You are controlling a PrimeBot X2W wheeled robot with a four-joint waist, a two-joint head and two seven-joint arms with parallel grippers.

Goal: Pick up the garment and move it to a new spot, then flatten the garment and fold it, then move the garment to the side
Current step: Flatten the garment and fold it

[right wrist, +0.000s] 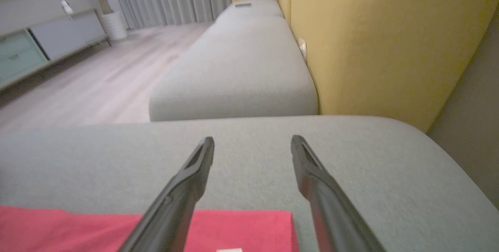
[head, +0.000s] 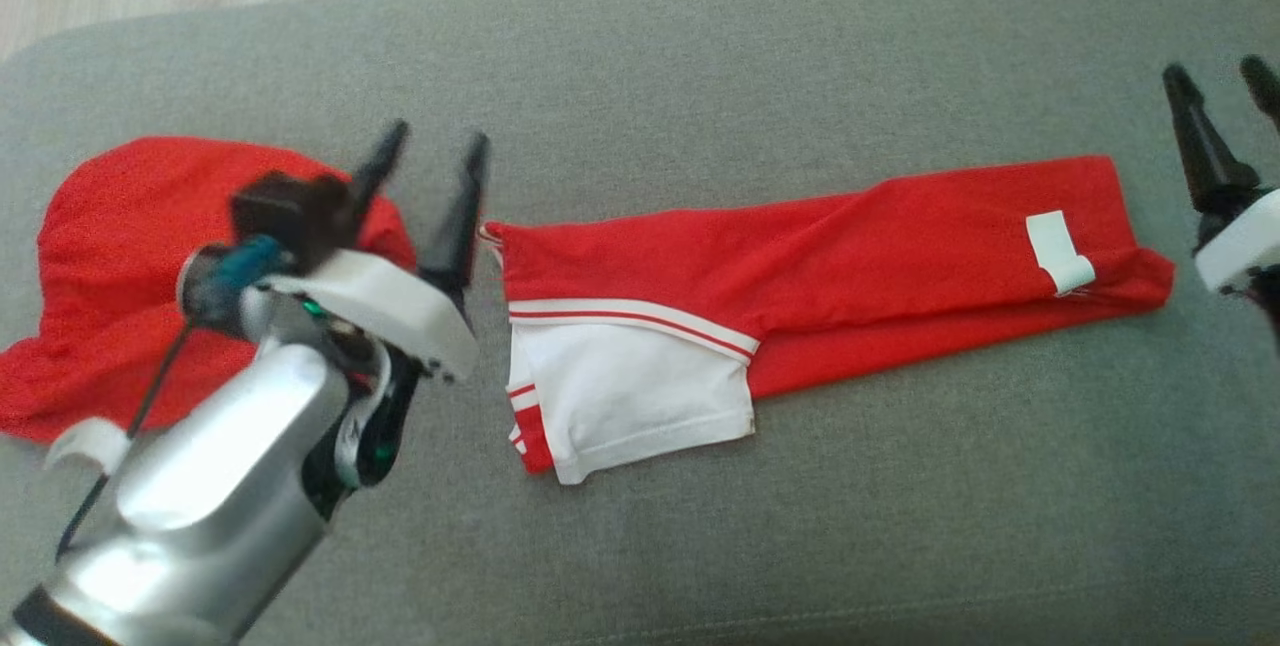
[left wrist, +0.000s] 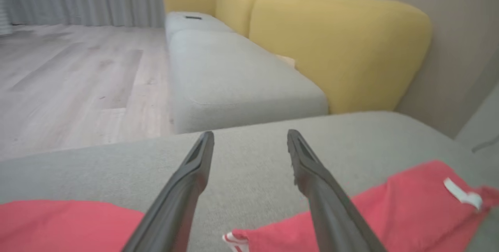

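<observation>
Folded red-and-white cloth garment (head: 850, 246) lies centre on the grey fabric sofa seat (head: 700, 46). Left gripper (head: 440, 133) at nine o'clock, spread and empty; right gripper (head: 1215, 71) at three o'clock, likewise released.

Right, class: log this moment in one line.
folded red garment: long strip on grey cushion | crumpled red garment: at its left | left tool: open, empty, between them | right tool: open, empty, beyond right end
</observation>
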